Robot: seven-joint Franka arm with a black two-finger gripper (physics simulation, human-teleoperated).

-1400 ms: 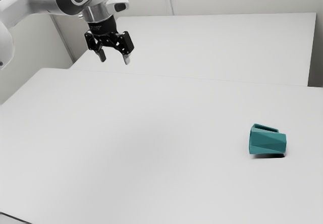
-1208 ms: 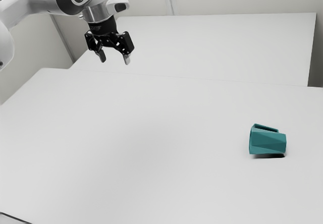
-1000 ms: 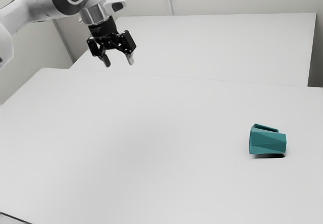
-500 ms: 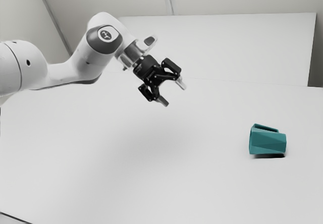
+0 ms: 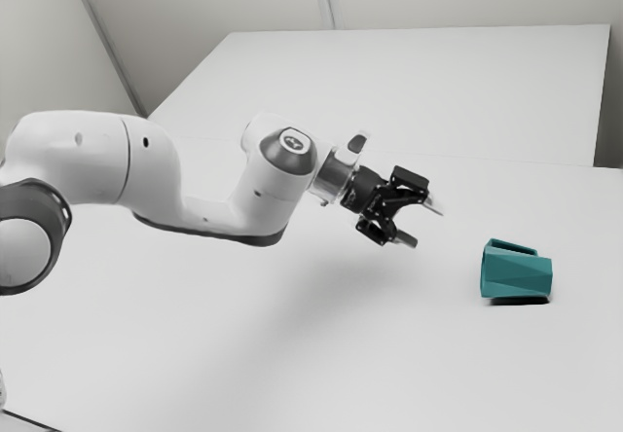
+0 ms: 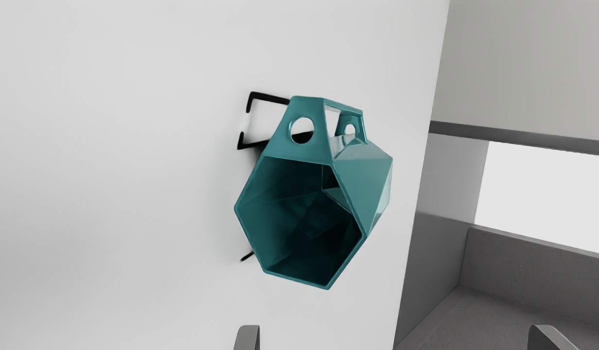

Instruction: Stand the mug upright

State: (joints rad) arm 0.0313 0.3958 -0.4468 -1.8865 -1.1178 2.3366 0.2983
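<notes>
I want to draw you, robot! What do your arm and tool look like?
My arm is white and rounded, with dark grey patches, a silvery collar and a round badge. My tool is black and angular, with two grey fingers.

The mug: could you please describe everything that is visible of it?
The teal faceted mug with a smooth, slightly glossy surface lies on its side on the white table. Its six-sided open mouth faces the hand, showing a dark interior with no contents visible. An angular handle with round holes runs along one side. Only the table appears to touch it; the open hand is apart from it.
</notes>
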